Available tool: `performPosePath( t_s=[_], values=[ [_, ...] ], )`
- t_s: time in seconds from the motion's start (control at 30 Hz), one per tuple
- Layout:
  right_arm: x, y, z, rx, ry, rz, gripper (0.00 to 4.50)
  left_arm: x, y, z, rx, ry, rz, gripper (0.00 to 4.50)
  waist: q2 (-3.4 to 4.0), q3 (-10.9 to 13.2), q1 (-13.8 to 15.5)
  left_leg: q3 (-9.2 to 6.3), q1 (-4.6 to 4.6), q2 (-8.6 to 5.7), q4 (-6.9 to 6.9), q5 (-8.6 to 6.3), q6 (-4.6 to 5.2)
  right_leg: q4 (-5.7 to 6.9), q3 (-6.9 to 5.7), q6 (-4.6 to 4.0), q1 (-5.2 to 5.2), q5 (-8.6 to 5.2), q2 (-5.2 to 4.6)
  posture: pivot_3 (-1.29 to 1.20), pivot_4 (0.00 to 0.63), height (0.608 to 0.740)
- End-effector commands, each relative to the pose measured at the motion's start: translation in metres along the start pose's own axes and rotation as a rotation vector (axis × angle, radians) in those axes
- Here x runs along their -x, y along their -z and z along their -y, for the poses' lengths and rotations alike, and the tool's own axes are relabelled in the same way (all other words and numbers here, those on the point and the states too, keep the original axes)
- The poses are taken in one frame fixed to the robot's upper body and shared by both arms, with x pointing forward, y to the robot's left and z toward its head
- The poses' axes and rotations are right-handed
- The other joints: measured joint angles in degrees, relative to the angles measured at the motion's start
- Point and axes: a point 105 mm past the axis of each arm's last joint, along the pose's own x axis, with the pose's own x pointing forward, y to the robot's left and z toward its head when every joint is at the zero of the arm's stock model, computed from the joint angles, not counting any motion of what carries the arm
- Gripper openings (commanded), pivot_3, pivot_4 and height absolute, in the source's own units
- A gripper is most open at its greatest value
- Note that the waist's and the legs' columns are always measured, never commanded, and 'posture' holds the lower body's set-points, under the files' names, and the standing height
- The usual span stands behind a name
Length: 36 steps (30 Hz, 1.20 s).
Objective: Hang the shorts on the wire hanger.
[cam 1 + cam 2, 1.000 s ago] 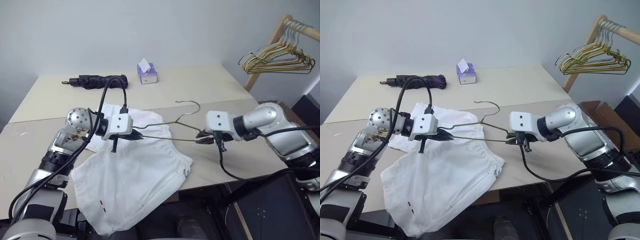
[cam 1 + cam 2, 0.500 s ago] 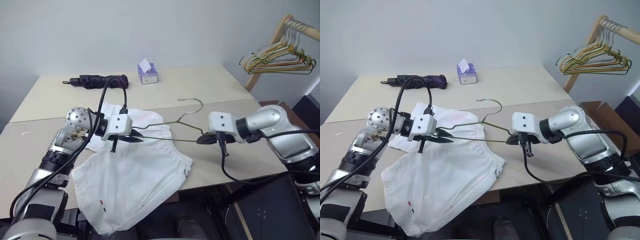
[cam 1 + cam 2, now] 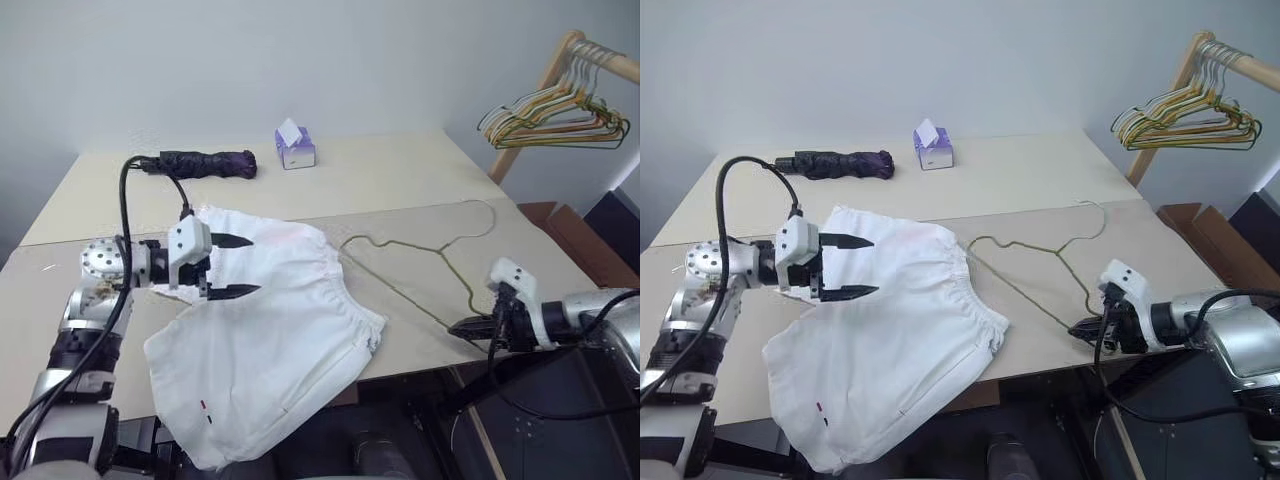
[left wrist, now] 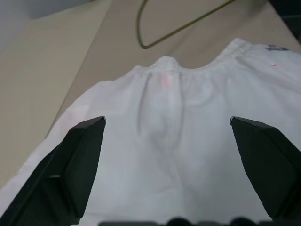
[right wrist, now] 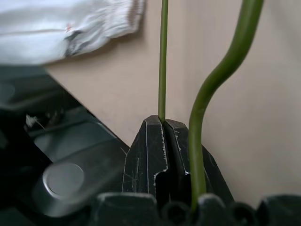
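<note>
Beige table [image 3: 400,175] stood against a pale grey wall; a wooden rack [image 3: 545,75] with a bunch of coloured hangers [image 3: 555,118] stood beyond the right claw. White shorts [image 3: 270,330] lay spread on the table, partly over the near edge. Left claw [image 3: 232,266] hovered above the shorts' upper part, fingers wide apart, gripping nothing. Right claw [image 3: 1087,327] was at the table's near edge, fingers pinched tight on one end of the wire hanger [image 3: 420,270], which lay flat between the claws. A folded umbrella [image 3: 200,162] and a tissue box [image 3: 294,146] sat far beyond the left claw.
</note>
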Motion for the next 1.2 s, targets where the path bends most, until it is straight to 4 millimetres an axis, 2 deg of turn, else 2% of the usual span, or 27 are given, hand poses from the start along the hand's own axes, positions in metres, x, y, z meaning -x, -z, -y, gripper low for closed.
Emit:
performPosePath(
  t_s=[0.03, 0.23, 0.5, 0.63, 0.77, 0.97, 1.2],
  values=[
    [-0.005, -0.013, 0.001, -0.090, -0.029, 0.016, 0.00, 0.008, -0.019, -0.005, -0.049, -0.026, 0.034, 4.48, 0.00, 0.00, -0.01, 0.00, 0.00, 0.00, 0.00, 0.00, 0.00, 0.00, 0.00, 0.00, 0.00, 0.00, 0.00, -0.07, 0.024, 0.740],
    [-0.019, -0.014, -0.004, -0.139, -0.118, -0.070, 0.00, 0.011, -0.023, -0.002, -0.053, -0.034, 0.025, 4.48, 0.01, 0.01, 0.23, 0.00, -0.03, 0.00, -0.03, 0.00, 0.01, -0.05, -0.01, 0.01, -0.01, -0.01, 0.00, -0.05, 0.025, 0.740],
    [0.002, -0.006, -0.012, -0.143, -0.182, -0.088, 0.00, 0.018, -0.022, 0.008, -0.045, -0.045, 0.012, 4.48, 0.04, 0.02, 1.74, 0.01, -0.04, -0.01, -0.03, -0.01, 0.01, -0.07, -0.01, 0.01, -0.03, -0.01, -0.01, 0.00, 0.026, 0.740],
    [0.007, -0.002, -0.025, -0.106, -0.263, -0.115, 0.00, 0.020, -0.022, 0.009, -0.044, -0.048, 0.005, 4.48, 0.04, 0.03, 2.17, 0.03, -0.01, -0.01, -0.03, -0.01, 0.00, -0.07, 0.00, 0.02, -0.02, -0.01, -0.01, 0.01, 0.028, 0.740],
    [-0.003, -0.010, -0.027, -0.082, -0.293, -0.107, 0.00, 0.022, -0.021, 0.008, -0.048, -0.053, -0.008, 4.48, 0.04, 0.03, 2.16, 0.06, 0.00, -0.01, -0.03, -0.01, 0.00, -0.09, 0.01, 0.02, -0.01, -0.01, -0.01, 0.02, 0.030, 0.740],
    [-0.013, -0.024, -0.012, -0.073, -0.232, -0.067, 0.00, 0.022, -0.022, 0.009, -0.049, -0.059, -0.005, 4.48, 0.05, 0.04, 3.03, 0.06, -0.06, 0.00, -0.05, -0.02, -0.01, -0.14, 0.01, 0.02, -0.05, -0.01, 0.00, 0.04, 0.029, 0.740],
    [-0.016, -0.032, -0.019, -0.011, -0.266, -0.088, 0.00, 0.022, -0.021, 0.009, -0.051, -0.071, -0.011, 4.48, 0.05, 0.04, 4.42, 0.07, -0.04, 0.00, -0.05, -0.02, -0.01, -0.11, -0.01, 0.02, -0.05, -0.01, 0.00, 0.04, 0.029, 0.740]
  ],
)
